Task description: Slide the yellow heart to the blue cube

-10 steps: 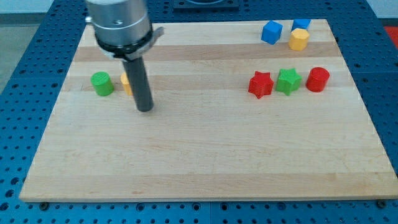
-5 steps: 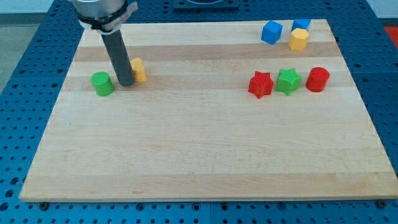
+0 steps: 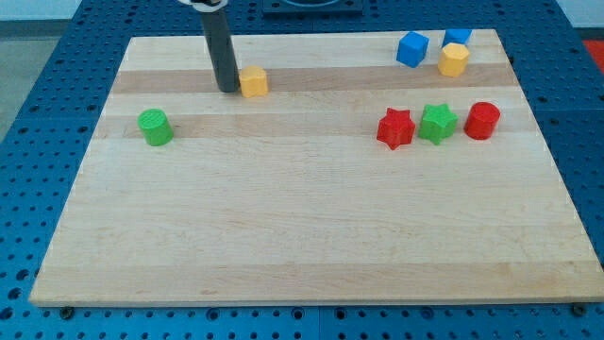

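Observation:
The yellow heart (image 3: 253, 82) lies on the wooden board (image 3: 311, 236) near the view's top, left of centre. My tip (image 3: 228, 89) stands right against the heart's left side. The blue cube (image 3: 411, 48) sits at the view's top right, far to the right of the heart. The rod rises from the tip out of the view's top edge.
A second blue block (image 3: 458, 37) and a yellow hexagonal block (image 3: 454, 59) sit just right of the blue cube. A red star (image 3: 395, 127), a green star (image 3: 438, 123) and a red cylinder (image 3: 482, 121) form a row at the right. A green cylinder (image 3: 155, 127) sits at the left.
My tip went round to the yellow heart's left side and moved up and right. The heart slid up and right, away from the green cylinder. Other blocks stayed put.

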You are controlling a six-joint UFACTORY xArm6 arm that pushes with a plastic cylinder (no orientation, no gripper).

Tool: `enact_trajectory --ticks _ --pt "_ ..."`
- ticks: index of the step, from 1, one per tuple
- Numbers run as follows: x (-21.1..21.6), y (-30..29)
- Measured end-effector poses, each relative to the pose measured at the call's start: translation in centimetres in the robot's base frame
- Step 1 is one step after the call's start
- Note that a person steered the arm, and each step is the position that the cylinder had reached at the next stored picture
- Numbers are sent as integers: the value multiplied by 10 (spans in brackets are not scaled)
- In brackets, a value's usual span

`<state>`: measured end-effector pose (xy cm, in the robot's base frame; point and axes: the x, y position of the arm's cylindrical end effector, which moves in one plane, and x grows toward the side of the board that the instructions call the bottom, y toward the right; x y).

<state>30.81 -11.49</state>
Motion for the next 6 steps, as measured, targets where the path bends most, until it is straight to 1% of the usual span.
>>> enact_trajectory --ticks 3,6 --pt "-1 93" --pt "-38 144"
